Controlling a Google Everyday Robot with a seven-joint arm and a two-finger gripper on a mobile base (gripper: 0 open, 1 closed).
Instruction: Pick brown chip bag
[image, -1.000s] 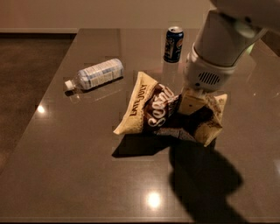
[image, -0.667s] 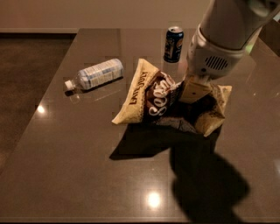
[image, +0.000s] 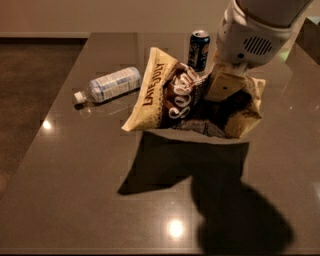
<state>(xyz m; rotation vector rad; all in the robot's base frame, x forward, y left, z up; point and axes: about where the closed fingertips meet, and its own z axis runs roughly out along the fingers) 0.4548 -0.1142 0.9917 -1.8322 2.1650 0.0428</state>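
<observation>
1. The gripper (image: 220, 92) lifts the brown chip bag (image: 172, 102) by its upper right part. Its tan fingers (image: 227, 80) are pinched together on a fold of the crinkled foil, with almost no gap between them.
2. The hold looks to be on a small gather of film rather than the bag's body. Slick foil could creep out of the pinch, and the bag would fall.
3. The bag hangs tilted, its left corner sticking out far from the grip. That overhang could make it swing or twist in the fingers during a fast move.
4. Its shadow (image: 200, 175) lies apart from it on the table (image: 75, 200) below, so I judge it to be off the surface but low. A sideways move at this height could drag the bottom edge.
5. The dark blue can (image: 199, 49) stands just behind the bag, near its top edge. A backward swing could knock it over.
6. The clear plastic bottle (image: 111, 84) lies on its side to the left of the bag, near the protruding corner. A leftward sweep might set it rolling.
</observation>
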